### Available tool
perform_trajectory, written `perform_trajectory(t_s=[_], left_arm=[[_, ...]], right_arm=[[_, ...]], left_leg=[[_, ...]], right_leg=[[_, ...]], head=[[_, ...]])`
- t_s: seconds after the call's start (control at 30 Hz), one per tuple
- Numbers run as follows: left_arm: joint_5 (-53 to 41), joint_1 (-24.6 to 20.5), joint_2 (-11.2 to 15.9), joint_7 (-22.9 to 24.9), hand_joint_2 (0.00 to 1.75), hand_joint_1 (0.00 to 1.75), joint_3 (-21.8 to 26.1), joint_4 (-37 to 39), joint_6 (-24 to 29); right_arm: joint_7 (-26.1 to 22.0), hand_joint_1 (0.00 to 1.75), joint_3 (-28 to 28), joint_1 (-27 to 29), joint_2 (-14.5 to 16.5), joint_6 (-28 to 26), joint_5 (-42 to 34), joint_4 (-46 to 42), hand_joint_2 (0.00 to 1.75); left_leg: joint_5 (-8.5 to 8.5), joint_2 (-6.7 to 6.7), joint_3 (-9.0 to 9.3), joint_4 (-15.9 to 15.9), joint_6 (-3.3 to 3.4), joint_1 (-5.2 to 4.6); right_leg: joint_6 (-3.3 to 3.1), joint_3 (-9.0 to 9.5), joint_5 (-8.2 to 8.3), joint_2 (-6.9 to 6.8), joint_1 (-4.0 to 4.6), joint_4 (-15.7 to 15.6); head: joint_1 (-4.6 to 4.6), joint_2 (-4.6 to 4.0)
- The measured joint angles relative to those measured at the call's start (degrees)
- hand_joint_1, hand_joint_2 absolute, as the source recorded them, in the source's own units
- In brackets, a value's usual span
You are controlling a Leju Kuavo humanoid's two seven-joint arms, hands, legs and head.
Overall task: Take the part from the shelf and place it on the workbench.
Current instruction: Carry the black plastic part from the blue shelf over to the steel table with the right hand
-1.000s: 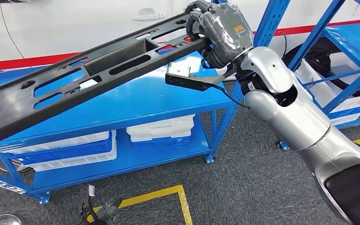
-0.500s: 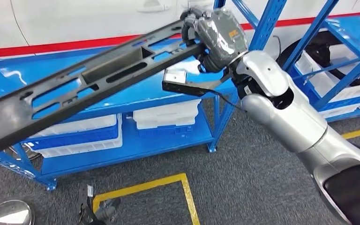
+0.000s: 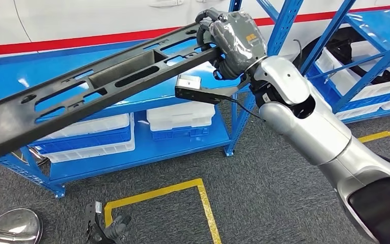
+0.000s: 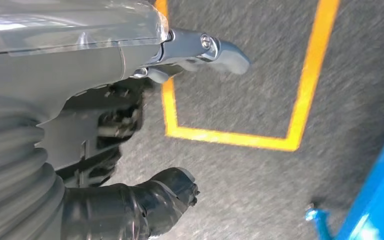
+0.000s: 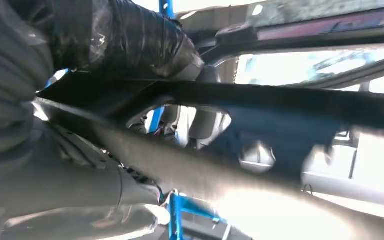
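Observation:
The part is a long black plastic panel (image 3: 96,86) with several slots, held slanting in the air above the blue shelf (image 3: 15,81). My right hand (image 3: 231,38) grips its far end; the near end reaches the picture's left edge. In the right wrist view the panel (image 5: 290,107) crosses close in front of the camera, with my right hand (image 5: 130,45) wrapped over its edge. My left hand (image 4: 145,150) hangs over the grey carpet, fingers apart and holding nothing.
White and blue bins (image 3: 180,119) sit on the shelf's lower level. A second blue rack (image 3: 370,61) with black parts stands at the right. Yellow floor tape (image 3: 183,193) marks the carpet. A white car body (image 3: 81,18) stands behind the shelf.
The camera has shifted, so the whole scene slides: the shelf sits a little higher in the picture. My right hand keeps its grip on the panel, which stays raised.

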Motion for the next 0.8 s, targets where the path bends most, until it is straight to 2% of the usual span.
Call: perform_trajectory(t_s=[0.03, 0.07, 0.1, 0.17, 0.2, 0.23, 0.27, 0.3, 0.33, 0.4, 0.43, 0.47, 0.53, 0.6, 0.67, 0.7, 0.73, 0.77, 0.8], left_arm=[[0.09, 0.06, 0.01, 0.02, 1.75, 0.0, 0.0, -0.01, 0.1], [0.15, 0.1, 0.05, 0.02, 1.75, 0.0, 0.0, -0.01, 0.2], [0.23, 0.11, 0.13, 0.01, 1.75, 0.0, 0.0, -0.01, 0.3], [0.3, 0.16, 0.33, 0.01, 1.75, 0.0, 0.01, 0.0, 0.41], [0.32, 0.2, 0.47, 0.02, 1.75, 0.0, 0.01, 0.0, 0.45], [0.33, 0.22, 0.61, 0.03, 1.75, 0.0, 0.02, 0.0, 0.48], [0.33, 0.22, 0.72, 0.04, 1.75, 0.0, 0.02, 0.0, 0.5], [0.34, 0.21, 0.79, 0.04, 1.75, 0.0, 0.02, 0.0, 0.54], [0.34, 0.18, 0.8, 0.04, 1.75, 0.0, 0.02, 0.0, 0.58], [0.31, 0.16, 0.79, 0.06, 1.75, 0.0, 0.04, 0.0, 0.65], [0.29, 0.14, 0.79, 0.08, 1.75, 0.0, 0.05, 0.0, 0.65], [0.27, 0.14, 0.82, 0.1, 1.75, 0.0, 0.06, 0.0, 0.65], [0.23, 0.14, 0.81, 0.14, 1.75, 0.0, 0.07, 0.0, 0.65], [0.2, 0.17, 0.79, 0.15, 1.75, 0.0, 0.09, 0.0, 0.65], [0.19, 0.17, 0.8, 0.15, 1.75, 0.0, 0.11, 0.0, 0.65], [0.19, 0.17, 0.81, 0.15, 1.75, 0.0, 0.11, 0.0, 0.65], [0.17, 0.17, 0.82, 0.15, 1.75, 0.0, 0.11, 0.0, 0.65], [0.16, 0.17, 0.82, 0.15, 1.75, 0.0, 0.11, 0.0, 0.65], [0.15, 0.16, 0.82, 0.15, 1.75, 0.0, 0.11, 0.0, 0.65]], right_arm=[[0.02, 1.75, 0.02, -0.05, 0.3, 0.0, 0.0, 0.1, 1.75], [0.01, 1.75, 0.03, -0.14, 0.61, 0.0, -0.01, 0.22, 1.75], [0.01, 1.75, 0.07, -0.2, 0.99, -0.01, 0.0, 0.36, 1.75], [0.01, 1.75, 0.23, -0.2, 1.58, -0.03, 0.0, 0.63, 1.75], [0.02, 1.75, 0.34, -0.07, 1.82, -0.04, 0.01, 0.77, 1.75], [0.07, 1.75, 0.45, 0.05, 2.01, -0.07, -0.01, 0.92, 1.75], [0.16, 1.75, 0.51, 0.14, 2.14, -0.1, -0.04, 1.08, 1.75], [0.27, 1.75, 0.54, 0.19, 2.22, -0.16, -0.08, 1.22, 1.75], [0.38, 1.75, 0.53, 0.2, 2.34, -0.3, -0.12, 1.36, 1.75], [0.46, 1.75, 0.5, 0.24, 2.57, -0.7, -0.17, 1.65, 1.75], [0.47, 1.75, 0.47, 0.28, 2.66, -0.94, -0.18, 1.78, 1.75], [0.46, 1.75, 0.44, 0.34, 2.7, -1.11, -0.21, 1.91, 1.75], [0.44, 1.75, 0.38, 0.41, 2.73, -1.26, -0.24, 2.16, 1.75], [0.42, 1.75, 0.31, 0.45, 2.72, -1.27, -0.26, 2.4, 1.75], [0.42, 1.75, 0.26, 0.52, 2.72, -1.27, -0.28, 2.66, 1.75], [0.42, 1.75, 0.26, 0.59, 2.72, -1.27, -0.3, 2.79, 1.75], [0.42, 1.75, 0.26, 0.67, 2.72, -1.27, -0.32, 2.91, 1.75], [0.43, 1.75, 0.26, 0.72, 2.72, -1.27, -0.33, 3.01, 1.75], [0.43, 1.75, 0.26, 0.71, 2.72, -1.27, -0.34, 3.08, 1.75]], left_leg=[[-0.13, -0.04, -0.02, -0.18, -0.23, -0.1], [-0.99, -0.13, -0.36, 0.54, -0.45, -0.26], [-2.6, -0.22, -1.19, 2.53, -0.72, -0.32], [-6.42, -0.28, -3.64, 9.24, -1.58, 0.0], [-7.49, -0.25, -4.57, 12.14, -2.01, 0.24], [-7.57, -0.21, -4.67, 13.34, -2.47, 0.51], [-6.75, -0.15, -3.71, 12.49, -2.92, 0.78], [-5.39, -0.05, -1.76, 9.75, -3.38, 1.06], [-4.83, 0.0, 0.37, 6.59, -3.8, 1.18], [-4.32, -0.19, 2.63, 3.2, -3.45, 1.13], [-4.83, -0.38, 2.66, 3.11, -2.8, 0.98], [-4.7, -0.52, 2.39, 3.41, -2.0, 0.92], [-4.99, -0.55, 2.12, 3.31, -0.88, 1.03], [-4.72, -0.49, 1.94, 3.14, -0.22, 1.17], [-4.52, -0.44, 1.72, 3.07, 0.13, 1.05], [-4.44, -0.41, 1.6, 3.06, 0.24, 0.95], [-4.37, -0.41, 1.51, 3.06, 0.34, 0.83], [-4.31, -0.44, 1.48, 3.06, 0.43, 0.69], [-4.26, -0.49, 1.5, 3.04, 0.5, 0.53]], right_leg=[[0.01, 0.44, 1.03, -0.04, -0.17, -1.42], [0.09, 0.84, 1.99, -0.21, -0.48, -2.77], [0.36, 1.07, 2.67, -0.4, -0.85, -3.63], [0.78, 0.44, 3.18, -0.57, -1.19, -3.45], [1.05, -0.08, 3.21, -0.58, -1.38, -3.02], [1.4, -0.68, 3.15, -0.55, -1.64, -2.42], [1.9, -1.26, 2.98, -0.53, -1.97, -1.69], [2.51, -1.81, 2.67, -0.52, -2.34, -0.81], [3.21, -2.45, 2.25, -0.5, -2.66, 0.18], [4.47, -3.61, 1.41, -0.35, -2.78, 2.19], [4.87, -4.12, 1.14, -0.22, -2.68, 2.97], [5.1, -4.43, 1.0, -0.13, -2.58, 3.48], [5.4, -4.86, 0.57, 0.02, -2.71, 4.25], [5.89, -6.02, -1.65, 0.13, -2.96, 7.17], [6.3, -8.88, -5.43, 0.18, -3.08, 13.81], [6.35, -10.33, -6.79, 0.19, -3.09, 17.1], [6.26, -11.19, -7.22, 0.2, -3.06, 19.11], [5.98, -10.99, -6.43, 0.22, -2.98, 18.89], [5.51, -9.77, -4.73, 0.27, -2.8, 16.6]], head=[[0.01, 0.0], [-0.01, 0.0], [-0.02, -0.01], [-0.03, -0.01], [-0.03, -0.01], [-0.03, -0.01], [-0.04, -0.01], [-0.03, -0.01], [-0.05, -0.01], [-0.08, 0.0], [-0.11, 0.01], [-0.1, 0.01], [-0.1, 0.0], [-0.08, -0.01], [-0.08, -0.01], [-0.09, -0.01], [-0.09, -0.01], [-0.09, -0.01], [-0.09, -0.01]])
